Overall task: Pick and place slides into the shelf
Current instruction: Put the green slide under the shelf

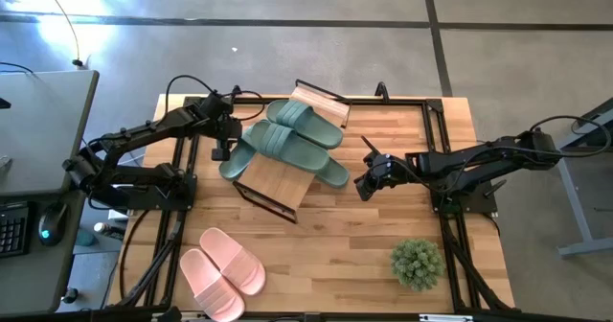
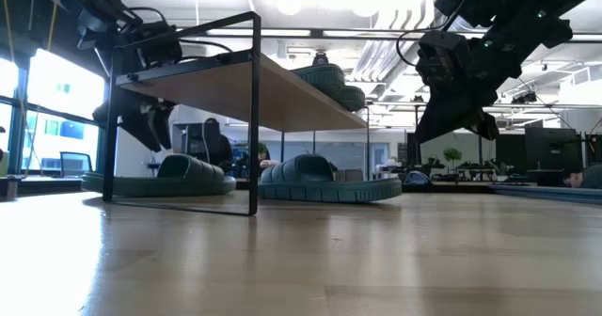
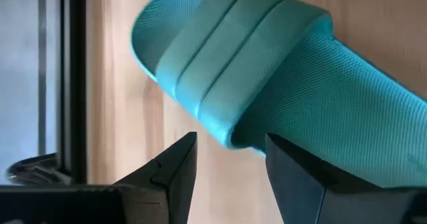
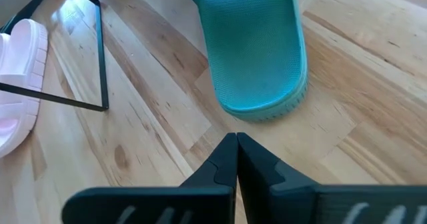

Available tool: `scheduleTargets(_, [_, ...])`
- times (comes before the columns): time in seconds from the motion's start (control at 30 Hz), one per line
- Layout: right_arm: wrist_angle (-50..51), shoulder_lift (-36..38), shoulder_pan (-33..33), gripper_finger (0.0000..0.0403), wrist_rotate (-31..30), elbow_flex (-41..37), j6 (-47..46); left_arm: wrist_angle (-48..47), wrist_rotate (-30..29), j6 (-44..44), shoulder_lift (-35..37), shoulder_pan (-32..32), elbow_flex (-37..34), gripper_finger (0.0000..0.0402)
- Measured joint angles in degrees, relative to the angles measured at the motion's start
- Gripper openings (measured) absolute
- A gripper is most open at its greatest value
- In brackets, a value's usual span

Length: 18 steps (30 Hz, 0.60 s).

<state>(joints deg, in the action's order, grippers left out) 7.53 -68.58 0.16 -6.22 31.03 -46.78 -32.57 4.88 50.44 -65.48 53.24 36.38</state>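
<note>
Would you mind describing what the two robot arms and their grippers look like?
Both arms are dark, jointed and slim, with black cables looping along them. The left gripper and the right gripper each end in two black, wedge-shaped fingers with angular, stepped inner edges. Pale stripes show on the right one.

Green slides (image 1: 292, 140) crowd the shelf (image 1: 278, 183) top and both its flanks. Open table (image 1: 345, 241) lies between the pink slides (image 1: 222, 269) and the potted plant (image 1: 417, 262).
</note>
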Motion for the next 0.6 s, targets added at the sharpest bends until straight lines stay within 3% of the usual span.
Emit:
scheduleTargets(0.3, [-0.01, 0.00, -0.04, 0.0000, 0.00, 0.00, 0.32, 5.00, -1.48, -4.24, -0.02, 0.02, -1.02, 0.0160])
scheduleTargets(0.6, [-0.01, 0.00, -0.04, 0.0000, 0.22, 0.00, 0.33, 2.84, -0.39, -4.84, -2.41, -0.01, -1.02, 0.0160])
